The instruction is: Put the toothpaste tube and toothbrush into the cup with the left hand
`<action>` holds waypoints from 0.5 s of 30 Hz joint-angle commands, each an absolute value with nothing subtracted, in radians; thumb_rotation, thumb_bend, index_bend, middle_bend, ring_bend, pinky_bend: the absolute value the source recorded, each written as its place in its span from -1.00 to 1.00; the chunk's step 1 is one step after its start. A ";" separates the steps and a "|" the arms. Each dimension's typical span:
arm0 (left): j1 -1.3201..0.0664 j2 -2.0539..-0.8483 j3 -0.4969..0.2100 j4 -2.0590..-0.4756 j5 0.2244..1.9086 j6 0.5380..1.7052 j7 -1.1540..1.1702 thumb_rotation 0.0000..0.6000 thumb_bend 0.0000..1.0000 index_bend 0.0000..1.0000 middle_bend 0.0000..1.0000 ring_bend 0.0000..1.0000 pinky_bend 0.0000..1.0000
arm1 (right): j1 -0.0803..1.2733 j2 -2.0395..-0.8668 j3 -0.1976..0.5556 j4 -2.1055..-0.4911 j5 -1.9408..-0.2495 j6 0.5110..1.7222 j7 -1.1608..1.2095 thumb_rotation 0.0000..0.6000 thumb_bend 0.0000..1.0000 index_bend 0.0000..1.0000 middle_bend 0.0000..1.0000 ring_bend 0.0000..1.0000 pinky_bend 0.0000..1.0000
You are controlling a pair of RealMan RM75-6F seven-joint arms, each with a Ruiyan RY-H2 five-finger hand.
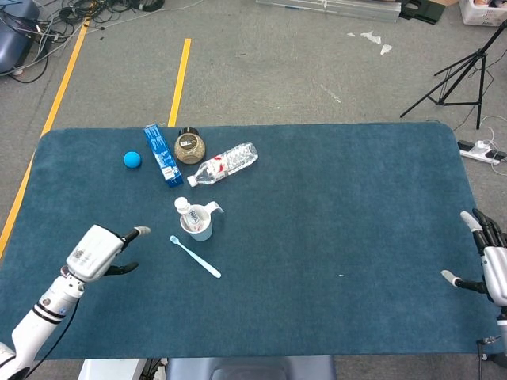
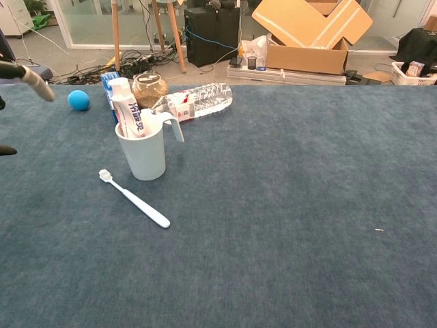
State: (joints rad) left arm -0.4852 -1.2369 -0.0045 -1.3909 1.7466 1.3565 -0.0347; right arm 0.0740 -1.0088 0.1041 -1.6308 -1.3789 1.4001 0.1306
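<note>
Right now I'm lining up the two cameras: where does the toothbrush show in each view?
Head view: toothbrush lies left of centre, just below the cup.
Chest view: toothbrush lies lower left, in front of the cup.
Shared landmark: the cup, holding the toothpaste tube.

Head view looks steeply down from high above the near edge, taking in the whole table (image 1: pixel 317 237) and the floor beyond. Chest view sits low and close, looking down at a slant across the surface. Both share the cup (image 1: pixel 196 223) (image 2: pixel 141 152) and bottle (image 1: pixel 224 165) (image 2: pixel 198 100)
</note>
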 commanded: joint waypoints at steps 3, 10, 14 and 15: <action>-0.549 -1.317 0.033 -1.287 1.860 1.356 -0.045 1.00 -0.76 -0.04 1.00 1.00 1.00 | 0.072 -1.006 0.107 -1.631 -1.378 1.403 0.143 1.00 -1.00 -1.00 -1.00 -1.00 0.20; -0.645 -1.385 0.049 -1.233 1.913 1.229 0.025 1.00 -0.76 0.03 1.00 1.00 1.00 | 0.065 -0.995 0.107 -1.629 -1.386 1.413 0.175 1.00 -1.00 -1.00 -1.00 -1.00 0.20; -0.690 -1.425 0.040 -1.211 1.901 1.166 0.044 1.00 -0.76 -0.01 1.00 1.00 1.00 | 0.062 -0.987 0.108 -1.628 -1.386 1.415 0.197 1.00 -1.00 -1.00 -1.00 -1.00 0.20; -0.699 -1.433 0.038 -1.206 1.896 1.150 0.047 1.00 -0.76 -0.03 1.00 1.00 1.00 | 0.061 -0.986 0.108 -1.628 -1.386 1.415 0.202 1.00 -1.00 -1.00 -1.00 -1.00 0.20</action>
